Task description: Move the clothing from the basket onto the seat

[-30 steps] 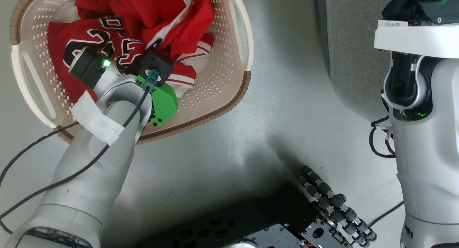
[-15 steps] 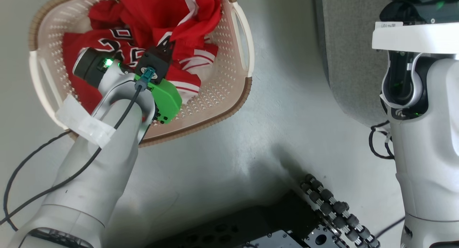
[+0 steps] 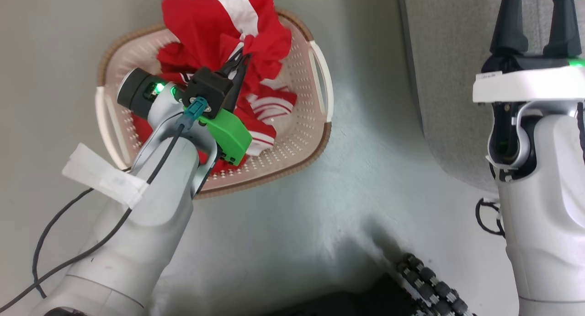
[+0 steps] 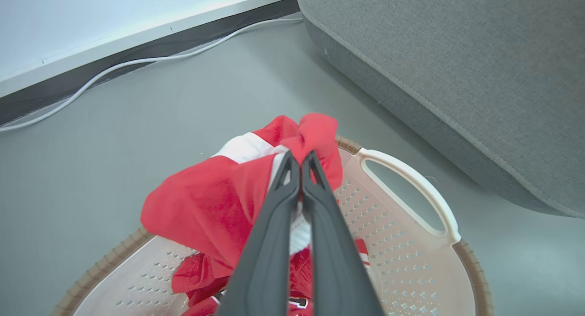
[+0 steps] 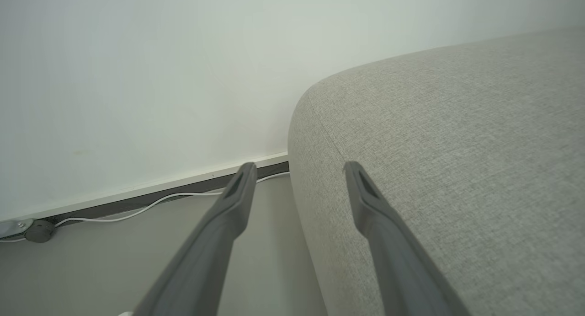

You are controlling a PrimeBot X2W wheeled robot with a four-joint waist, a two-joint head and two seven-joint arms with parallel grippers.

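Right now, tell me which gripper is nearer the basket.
Left. The left gripper is over the basket, shut on the striped garment; the right gripper is open by the sofa, clear of the basket.

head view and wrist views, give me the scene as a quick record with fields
left gripper: shut on the striped garment
striped garment: bunched, held above the basket, lower part hanging inside it
other red cloth: lying in the basket, partly hidden
basket: on the floor, beside the sofa, not touching it
sofa: no clothing on the part in view
right gripper: open, holding nothing, at the sofa's corner
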